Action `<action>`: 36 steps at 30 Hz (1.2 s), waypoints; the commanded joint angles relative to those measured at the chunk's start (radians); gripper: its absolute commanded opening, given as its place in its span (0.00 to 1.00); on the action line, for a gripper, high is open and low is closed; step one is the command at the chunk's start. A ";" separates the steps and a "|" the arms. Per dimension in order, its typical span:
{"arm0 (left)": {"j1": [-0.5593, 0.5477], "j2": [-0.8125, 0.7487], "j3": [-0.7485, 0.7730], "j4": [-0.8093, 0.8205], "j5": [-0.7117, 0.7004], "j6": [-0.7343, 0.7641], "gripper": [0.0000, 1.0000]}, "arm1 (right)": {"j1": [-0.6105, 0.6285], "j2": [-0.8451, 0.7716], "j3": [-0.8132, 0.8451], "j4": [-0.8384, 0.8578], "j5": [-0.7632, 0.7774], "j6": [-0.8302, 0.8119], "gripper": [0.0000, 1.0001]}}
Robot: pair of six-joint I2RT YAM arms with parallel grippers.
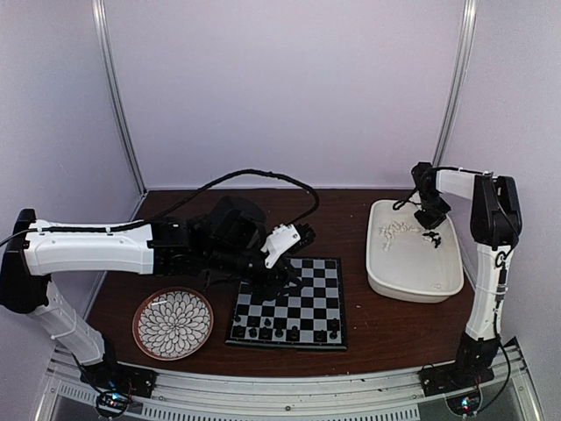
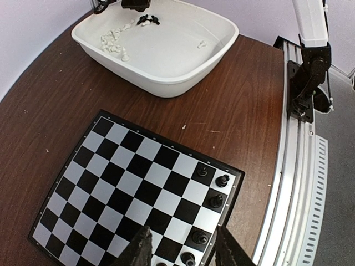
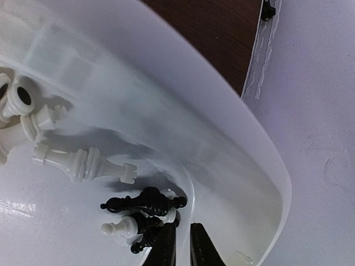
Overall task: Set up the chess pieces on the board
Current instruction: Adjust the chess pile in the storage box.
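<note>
The board [image 1: 303, 295] lies in the middle of the table; it also shows in the left wrist view [image 2: 127, 166]. Several black pieces [image 1: 285, 333] stand along its near edge, some in the left wrist view [image 2: 216, 200]. My left gripper [image 1: 273, 282] hovers over the board's near part, open and empty [image 2: 186, 246]. My right gripper [image 1: 429, 224] is down in the white tub [image 1: 412, 274]. Its fingers [image 3: 183, 244] are nearly together with nothing between them, right beside a small heap of black pieces [image 3: 147, 202] and a white pawn [image 3: 119, 227]. More white pieces [image 3: 83, 163] lie nearby.
A round flower-patterned plate [image 1: 173, 323] sits left of the board. The tub [image 2: 166, 83] stands at the right with white pieces [image 2: 113, 41] heaped at its far end. A metal rail [image 1: 289, 390] runs along the near table edge. A black cable [image 1: 254, 174] arcs over the left arm.
</note>
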State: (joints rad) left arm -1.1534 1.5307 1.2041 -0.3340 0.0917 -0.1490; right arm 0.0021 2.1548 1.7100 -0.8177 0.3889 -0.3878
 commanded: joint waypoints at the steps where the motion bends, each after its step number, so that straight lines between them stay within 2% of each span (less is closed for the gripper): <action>1: 0.002 -0.026 -0.009 0.052 0.015 -0.008 0.40 | -0.002 0.029 -0.009 0.018 0.086 -0.040 0.13; 15: 0.002 -0.040 -0.026 0.061 0.014 -0.015 0.40 | 0.071 0.063 -0.021 0.028 0.177 -0.089 0.13; 25: 0.002 -0.048 -0.040 0.074 0.015 -0.023 0.40 | 0.072 0.055 -0.029 -0.043 0.078 -0.018 0.13; 30: 0.002 -0.056 -0.047 0.072 0.013 -0.021 0.40 | 0.072 0.052 -0.074 -0.009 0.083 -0.017 0.12; 32: 0.001 -0.058 -0.049 0.072 0.011 -0.023 0.40 | 0.072 0.031 -0.095 0.003 0.060 -0.010 0.09; 36: 0.001 -0.062 -0.052 0.074 0.007 -0.024 0.40 | 0.066 -0.085 -0.189 0.100 -0.022 -0.002 0.08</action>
State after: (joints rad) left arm -1.1534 1.4990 1.1637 -0.3065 0.0937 -0.1638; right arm 0.0677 2.1494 1.6146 -0.7124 0.4641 -0.3779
